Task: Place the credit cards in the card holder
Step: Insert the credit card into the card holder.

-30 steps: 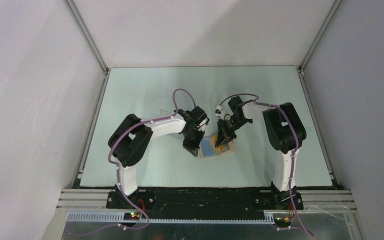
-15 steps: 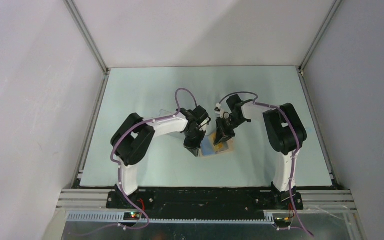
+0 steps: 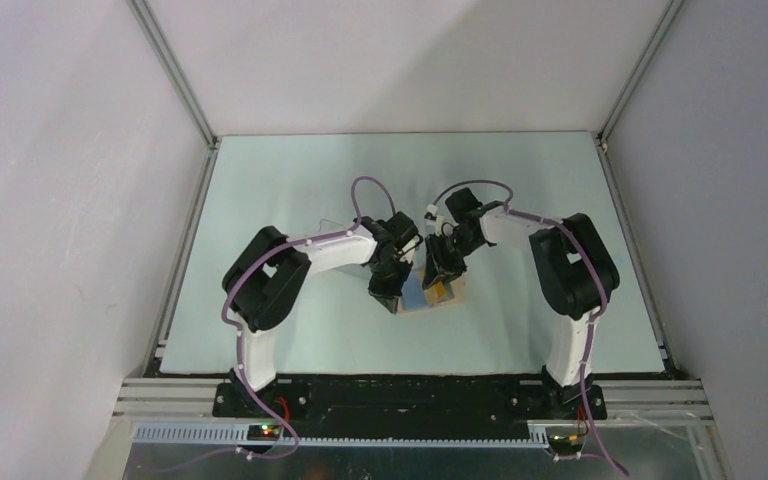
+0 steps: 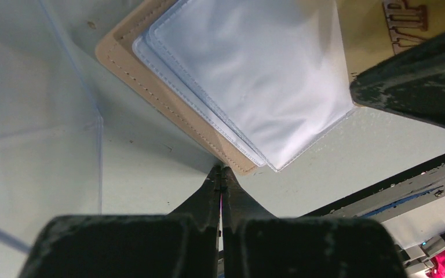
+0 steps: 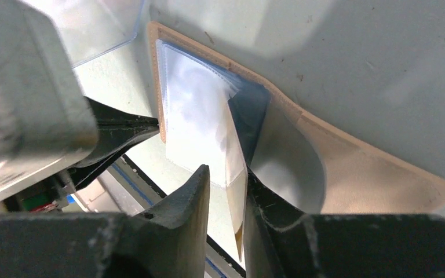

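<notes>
**Card holder open on the table, one gripper at each side**

Nearest to us, the left gripper point(image 4: 221, 171) has its jaws pressed fully together with nothing between them. Its tip comes down on the table point(image 3: 290, 330) right at the near corner of the card holder point(image 4: 165, 105). We cannot tell whether it touches the tan stitched edge or stops just beside it.

The card holder lies opened flat between the two grippers. Its clear sleeves point(image 4: 255, 69) are fanned over one half, and a blue pocket point(image 5: 249, 107) shows at the fold.

Just beyond, the right gripper point(image 5: 226, 171) stands over the holder's other half with its jaws narrowly parted. A thin pale sheet point(image 5: 234, 162) stands on edge between its fingers point(image 5: 200, 191). The sheet leans against one finger and a gap shows on the side of the other, so we see no clamp on it. Its near edge looks yellowish, and the left wrist view shows that it is a card.

In the left wrist view, a yellow-orange credit card point(image 4: 371, 35) with lettering on its face stands on edge over the holder between the right gripper's fingers. From above, an orange patch shows at the same spot.

Farther back, on the left arm's side, a clear plastic box point(image 4: 35, 116) stands on the table near the holder.
</notes>
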You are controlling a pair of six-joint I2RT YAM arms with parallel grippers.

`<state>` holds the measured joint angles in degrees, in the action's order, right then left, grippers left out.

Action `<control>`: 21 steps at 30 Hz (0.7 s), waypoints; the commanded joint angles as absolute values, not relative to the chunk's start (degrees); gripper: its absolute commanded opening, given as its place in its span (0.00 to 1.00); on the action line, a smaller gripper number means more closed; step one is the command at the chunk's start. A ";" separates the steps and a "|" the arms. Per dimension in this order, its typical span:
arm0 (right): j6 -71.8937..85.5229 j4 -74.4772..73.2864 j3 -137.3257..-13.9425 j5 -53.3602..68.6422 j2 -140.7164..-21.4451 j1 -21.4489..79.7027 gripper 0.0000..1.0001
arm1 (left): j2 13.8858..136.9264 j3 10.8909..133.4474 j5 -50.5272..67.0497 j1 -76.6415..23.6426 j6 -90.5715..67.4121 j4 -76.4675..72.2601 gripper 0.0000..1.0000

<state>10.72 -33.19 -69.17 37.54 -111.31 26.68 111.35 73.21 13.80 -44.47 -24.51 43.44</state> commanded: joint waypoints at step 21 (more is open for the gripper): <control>15.26 -35.54 -69.07 28.61 -105.02 27.70 0.38 | 113.04 73.80 12.34 -44.91 -24.46 42.33 0.00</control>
<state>14.41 -35.31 -69.12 29.08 -108.27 28.25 111.35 73.21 13.74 -44.49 -24.51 43.42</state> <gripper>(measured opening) 0.387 0.003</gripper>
